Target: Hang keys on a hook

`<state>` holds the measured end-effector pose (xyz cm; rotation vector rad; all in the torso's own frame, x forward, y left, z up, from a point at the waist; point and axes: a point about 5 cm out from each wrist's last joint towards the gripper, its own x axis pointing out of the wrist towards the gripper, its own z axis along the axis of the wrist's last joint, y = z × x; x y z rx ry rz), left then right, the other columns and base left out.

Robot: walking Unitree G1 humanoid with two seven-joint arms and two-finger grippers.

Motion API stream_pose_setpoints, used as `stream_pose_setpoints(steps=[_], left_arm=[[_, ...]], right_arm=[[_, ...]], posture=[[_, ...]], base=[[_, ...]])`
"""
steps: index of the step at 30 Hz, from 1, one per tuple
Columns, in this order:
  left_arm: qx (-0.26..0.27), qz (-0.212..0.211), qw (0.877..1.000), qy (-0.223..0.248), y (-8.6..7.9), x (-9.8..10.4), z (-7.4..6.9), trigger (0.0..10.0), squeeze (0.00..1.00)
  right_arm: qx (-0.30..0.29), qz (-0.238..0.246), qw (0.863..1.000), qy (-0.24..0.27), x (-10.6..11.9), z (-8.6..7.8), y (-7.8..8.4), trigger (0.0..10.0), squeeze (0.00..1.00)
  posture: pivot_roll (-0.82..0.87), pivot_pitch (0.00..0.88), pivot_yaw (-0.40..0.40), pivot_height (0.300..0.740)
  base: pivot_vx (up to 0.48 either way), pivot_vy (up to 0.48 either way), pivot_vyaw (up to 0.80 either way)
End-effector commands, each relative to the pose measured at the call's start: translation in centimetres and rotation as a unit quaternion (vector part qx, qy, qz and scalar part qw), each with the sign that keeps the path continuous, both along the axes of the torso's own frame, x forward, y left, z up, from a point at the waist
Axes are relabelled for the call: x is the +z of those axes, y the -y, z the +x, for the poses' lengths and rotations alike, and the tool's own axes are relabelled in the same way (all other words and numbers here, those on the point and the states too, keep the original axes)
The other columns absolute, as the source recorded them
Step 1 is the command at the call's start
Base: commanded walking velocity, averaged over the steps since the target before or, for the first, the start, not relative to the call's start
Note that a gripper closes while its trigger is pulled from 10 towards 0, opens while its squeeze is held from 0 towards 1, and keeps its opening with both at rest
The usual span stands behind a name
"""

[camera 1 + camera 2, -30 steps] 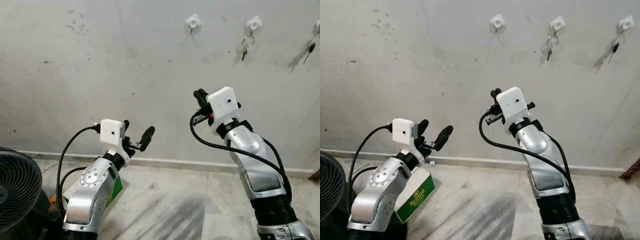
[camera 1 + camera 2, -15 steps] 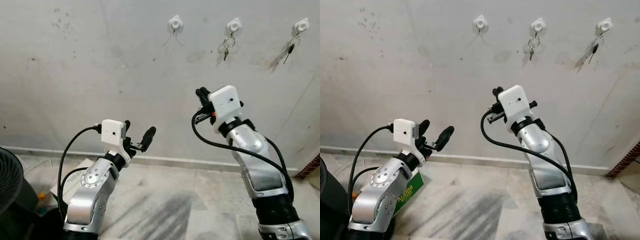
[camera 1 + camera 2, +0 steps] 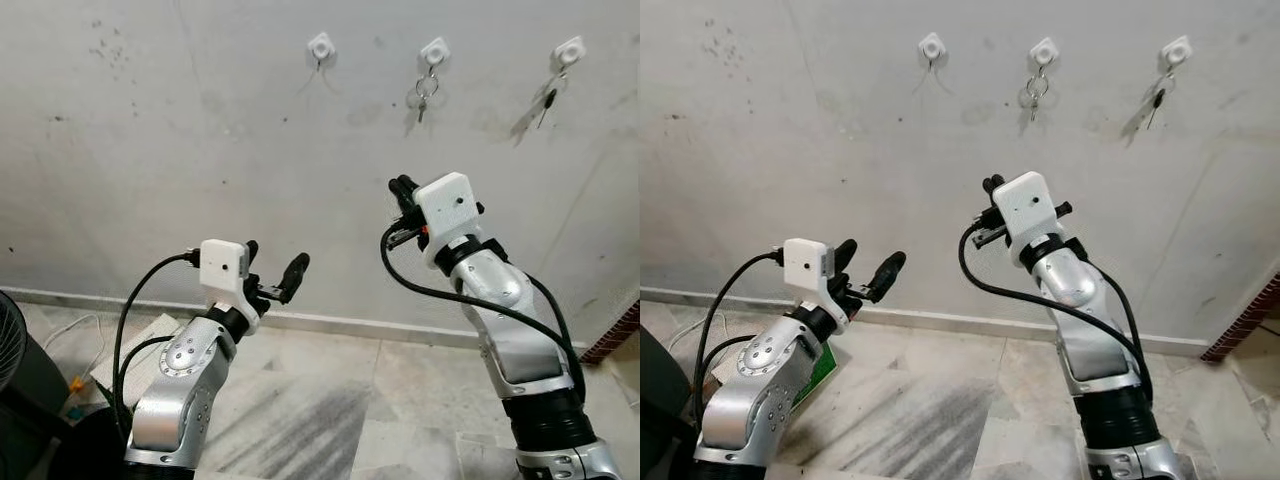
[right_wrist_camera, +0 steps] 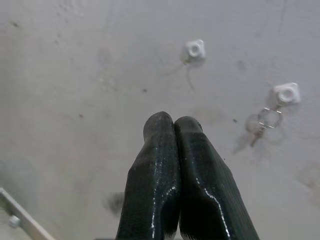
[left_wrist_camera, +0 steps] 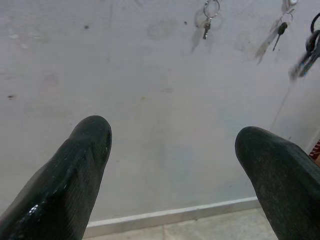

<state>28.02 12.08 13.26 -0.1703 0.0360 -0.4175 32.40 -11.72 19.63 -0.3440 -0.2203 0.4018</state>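
Matt stained wall point(image 3: 200, 130); seemingly plastic hooks point(image 3: 321, 46).

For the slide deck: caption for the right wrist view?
Right gripper, fingers pressed shut, points at a wall with an empty hook and a hook holding keys.

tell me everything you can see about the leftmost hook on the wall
The leftmost hook is a small white square-ish mount that looks like plastic, stuck high on the grey wall. A thin prong hangs beneath it, casting a slanted shadow. No keys hang on it. The right gripper, fingers pressed shut, is raised below it and apart from it.
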Motion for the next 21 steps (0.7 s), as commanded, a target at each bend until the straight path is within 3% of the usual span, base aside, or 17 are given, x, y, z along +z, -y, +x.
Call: stream_pose_setpoints(steps=[1,9,21], left_arm=[[0.002,0.002,1.000,0.010,-0.41,0.42,0.01,10.0,0.00],[-0.001,0.001,1.000,0.014,-0.35,0.48,-0.04,10.0,0.00],[-0.005,-0.002,1.000,0.016,-0.26,0.53,-0.13,10.0,0.00]], right_arm=[[0.007,-0.001,1.000,0.012,0.64,0.11,-0.28,10.0,0.00],[0.006,-0.001,1.000,0.012,0.65,0.09,-0.25,10.0,0.00],[0.015,-0.001,1.000,0.009,0.53,-0.20,-0.18,10.0,0.00]], posture=[[0.01,0.000,0.043,0.740],[0.01,0.000,0.043,0.740],[0.01,0.000,0.042,0.740]], base=[[0.000,0.000,0.00],[0.000,0.000,0.00],[0.282,0.000,0.00]])
